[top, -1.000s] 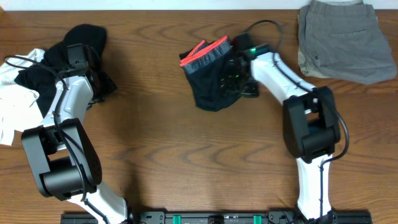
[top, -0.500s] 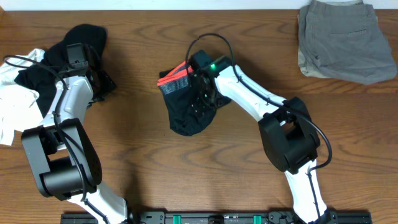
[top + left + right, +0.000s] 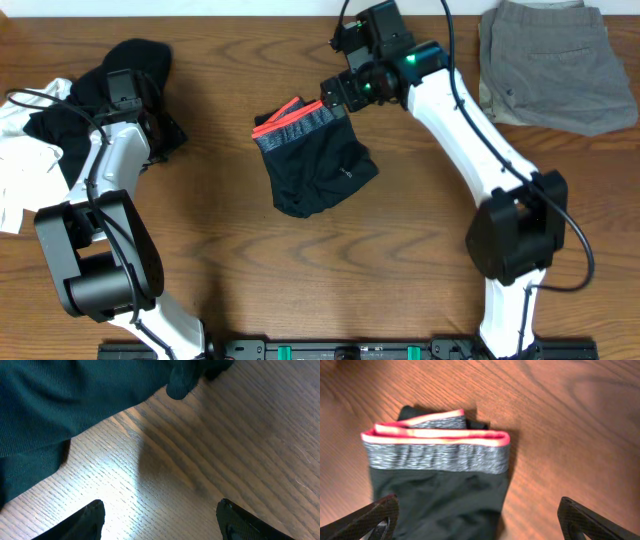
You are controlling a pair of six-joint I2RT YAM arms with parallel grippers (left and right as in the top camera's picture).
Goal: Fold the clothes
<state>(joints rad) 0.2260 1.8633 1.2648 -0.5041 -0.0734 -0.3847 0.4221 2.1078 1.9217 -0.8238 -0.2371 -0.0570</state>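
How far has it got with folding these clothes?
Not done yet: the black trousers lie partly folded in a bundle in the middle, and the grey shorts lie folded at the far corner. In hand: nothing; the right tool hangs open above the trousers, the left tool open by the black garment. Left: that crumpled black garment and the white T-shirt.

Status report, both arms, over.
Left gripper open, empty, beside black garment. Right gripper open above partly folded trousers, not gripping. Grey shorts well clear.

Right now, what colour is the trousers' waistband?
Speckled grey with coral-red edging on the waistband, clearest in the right wrist view.
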